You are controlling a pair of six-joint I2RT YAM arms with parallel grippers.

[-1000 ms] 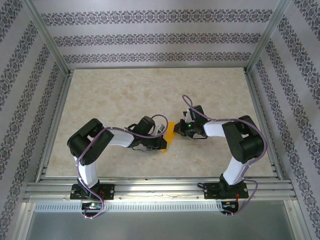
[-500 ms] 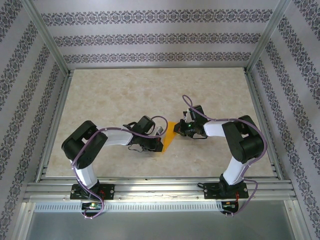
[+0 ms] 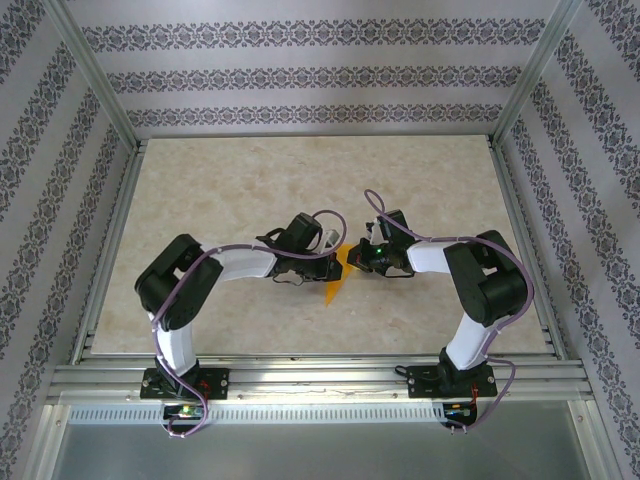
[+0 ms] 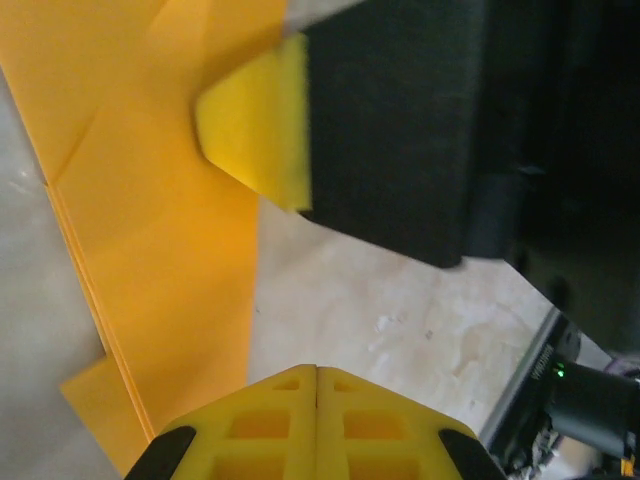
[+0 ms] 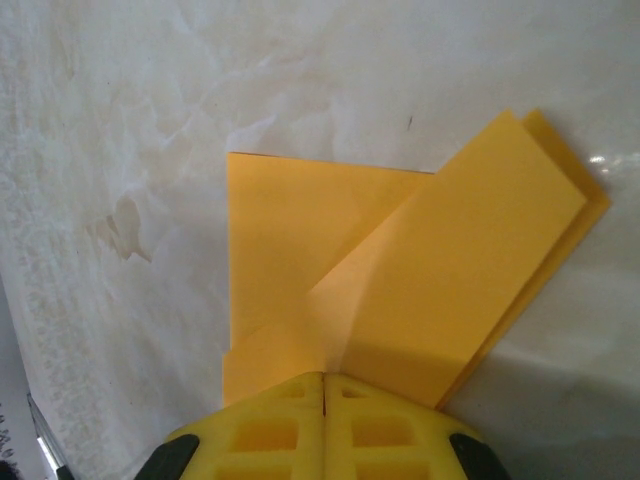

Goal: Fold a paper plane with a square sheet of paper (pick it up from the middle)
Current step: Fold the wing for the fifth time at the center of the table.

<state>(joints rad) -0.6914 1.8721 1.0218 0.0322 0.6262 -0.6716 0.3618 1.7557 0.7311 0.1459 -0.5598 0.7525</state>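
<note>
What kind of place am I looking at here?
Probably a robot test cell in a lab: a marble-look table boxed in by an aluminium frame and patterned wall panels, with a left arm and right arm bolted at its near edge, working folded orange paper.

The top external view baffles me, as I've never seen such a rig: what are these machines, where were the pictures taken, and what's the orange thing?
Two robot arms stand bolted at the near edge of the table. One camera looks down from above; two more ride on the wrists, looking past yellow fingers. On the table lies a partly folded orange paper. The right hand is shut and seems to pinch its edge; the left hand is shut beside it.
</note>
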